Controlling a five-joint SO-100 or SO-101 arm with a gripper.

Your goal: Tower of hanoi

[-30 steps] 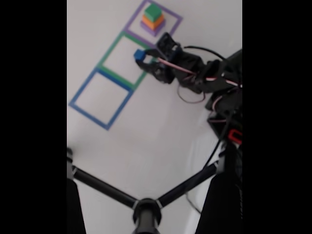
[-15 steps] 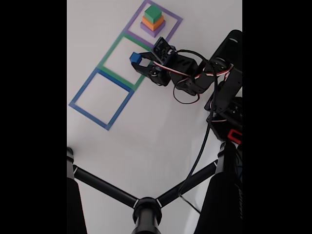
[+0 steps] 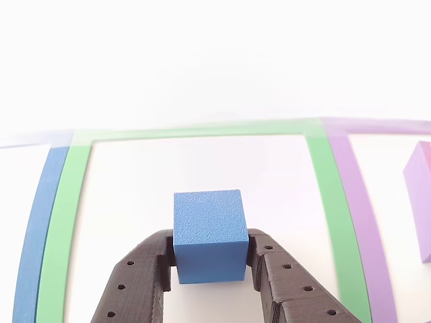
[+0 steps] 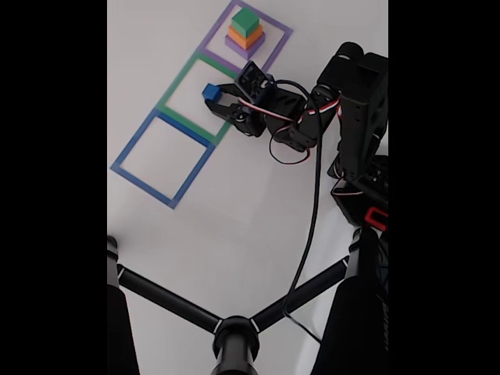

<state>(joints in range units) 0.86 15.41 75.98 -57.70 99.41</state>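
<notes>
The jaws are clamped on a blue cube [image 3: 209, 232] over the green square [image 4: 175, 82] on the worktop [image 4: 234, 211]

Bare worktop [image 4: 234, 211] inside the green taped square [image 4: 173, 87] ahead of the claw [image 3: 209, 259], jaws clamped on the blue cube [image 3: 209, 232]. Likewise bare inside the blue taped square [image 4: 125, 156]. Blocked inside the purple square [image 4: 275, 41] by a stack of blocks [image 4: 245, 31]. Crossed lower down by black tripod legs [image 4: 168, 301].
</notes>
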